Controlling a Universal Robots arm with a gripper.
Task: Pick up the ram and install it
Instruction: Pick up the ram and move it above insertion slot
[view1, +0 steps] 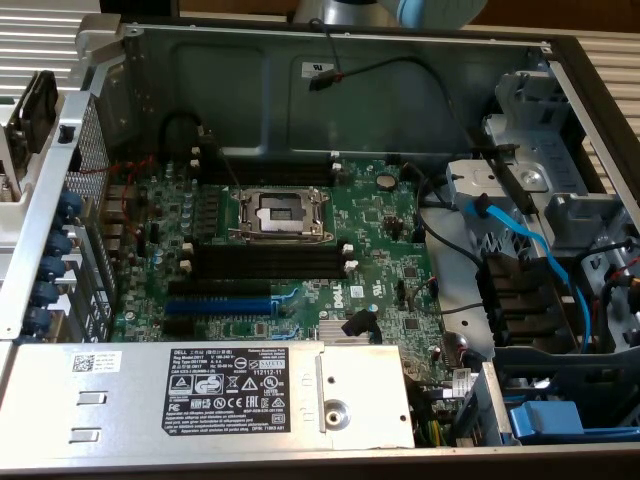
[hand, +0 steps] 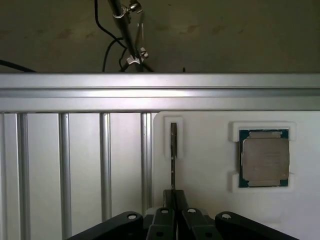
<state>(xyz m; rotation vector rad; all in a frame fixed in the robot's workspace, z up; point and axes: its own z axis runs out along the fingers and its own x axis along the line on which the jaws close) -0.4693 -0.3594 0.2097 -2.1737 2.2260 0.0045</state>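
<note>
In the wrist view, the ram appears edge-on as a thin dark strip, its far end standing in a narrow recess of a white holder. My gripper is shut on the ram's near end, with the black fingers pinched against both of its faces. In the exterior view the open computer case holds the green motherboard. Its long black memory slots lie empty below the processor socket.
A processor chip sits in another recess of the white holder. An aluminium rail and slats border the holder. In the case are a blue expansion slot, a grey power supply, cables and the drive cage.
</note>
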